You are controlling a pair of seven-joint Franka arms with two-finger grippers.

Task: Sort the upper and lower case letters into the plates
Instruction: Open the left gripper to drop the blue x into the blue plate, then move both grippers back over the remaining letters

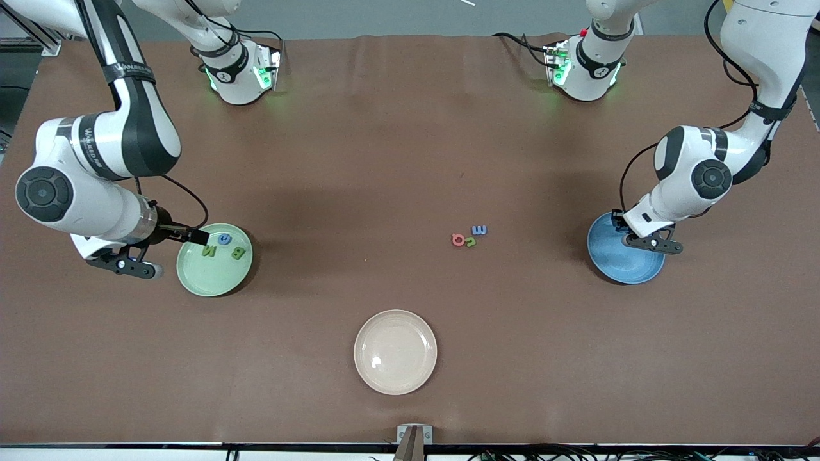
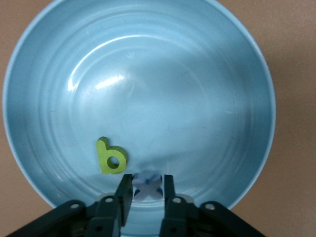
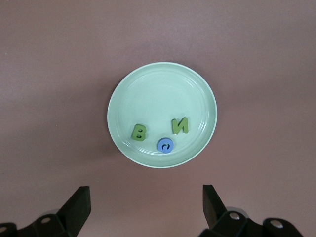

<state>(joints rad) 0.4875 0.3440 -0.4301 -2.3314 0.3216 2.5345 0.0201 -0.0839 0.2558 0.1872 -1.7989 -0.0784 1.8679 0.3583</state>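
A: Where is the left gripper (image 2: 148,190) at this moment?

B: Low over the bright blue round plate (image 1: 634,272), which sits near the table's edge at the left arm's end. Its fingers (image 2: 123,193) stand narrow, with a small pale blue flat letter piece (image 2: 148,186) between the tips, right at the dish's floor. Whether they pinch it or have just let go, I cannot tell. A green foam lowercase "b" (image 2: 110,157) lies in the dish just beside them.

A: And the right gripper (image 3: 145,207)?

B: It hangs over the table at the right arm's end, beside the pale mint green round plate (image 1: 192,282), fingers spread wide and empty. That plate holds a green "B" (image 3: 138,132), a green "N" (image 3: 180,126) and a small blue round letter (image 3: 165,145).

A: What remains?

B: A red round letter (image 1: 458,239), a green one (image 1: 471,242) and a blue one (image 1: 479,230) cluster mid-table, touching or nearly so, farther from the front camera than the cream-beige plate (image 1: 395,381). The cluster lies closer to the blue plate, so I judge the left arm the handier one.
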